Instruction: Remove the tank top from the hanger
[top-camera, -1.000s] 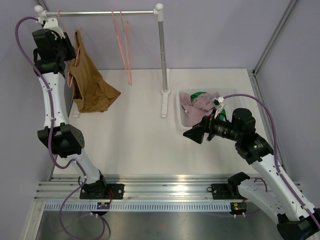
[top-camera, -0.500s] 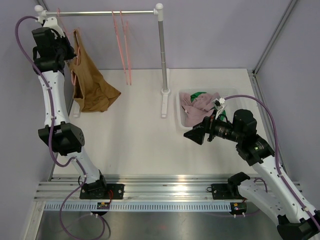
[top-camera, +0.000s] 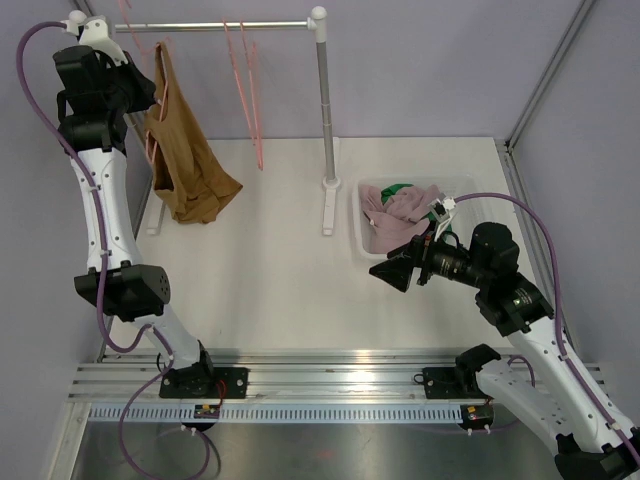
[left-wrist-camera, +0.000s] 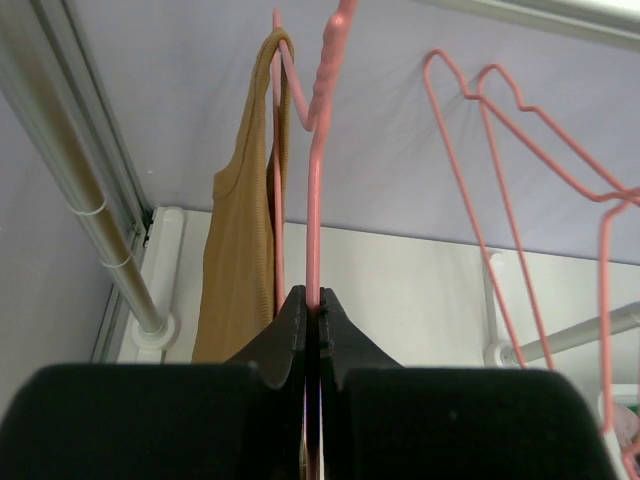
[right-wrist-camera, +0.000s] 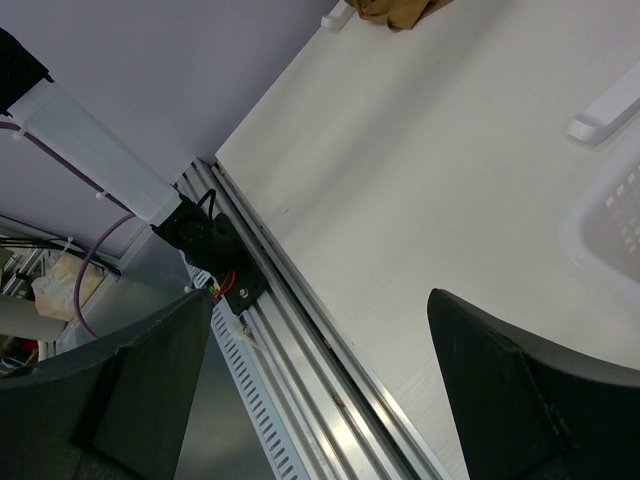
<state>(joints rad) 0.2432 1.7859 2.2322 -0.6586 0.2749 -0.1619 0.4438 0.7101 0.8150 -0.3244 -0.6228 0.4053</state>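
Left jaws are clamped on the pink hanger (left-wrist-camera: 316, 170). The black fingers (left-wrist-camera: 288, 335) pinch its wire with no gap showing in the left wrist view. The left arm (top-camera: 100, 190) reaches up high to the left end of the rail (top-camera: 240, 24).

The tank top (top-camera: 180, 160) is brown and on that hanger. In the wrist view a strap (left-wrist-camera: 278, 60) loops over the hanger's top and the body hangs down just left of the clamped wire. From above, its lower end bunches low beside the rack's left foot. Can't tell if it touches the counter (top-camera: 280, 280). The hanger's hook runs out of the top of the frame, so I can't tell whether it's seated on the rail.

Right jaws are wide apart and hold nothing; both fingers (right-wrist-camera: 510, 400) sit far apart in the right wrist view. The right arm (top-camera: 520, 300) hovers over the counter with the jaws pointing left, just beside the white bin (top-camera: 356, 235), well apart from the tank top.

Two bare pink hangers (top-camera: 248, 90) hang mid-rail. The rack post (top-camera: 325, 100) stands between them and the bin. The bin holds a heap of clothes (top-camera: 395, 210), mauve with some green.
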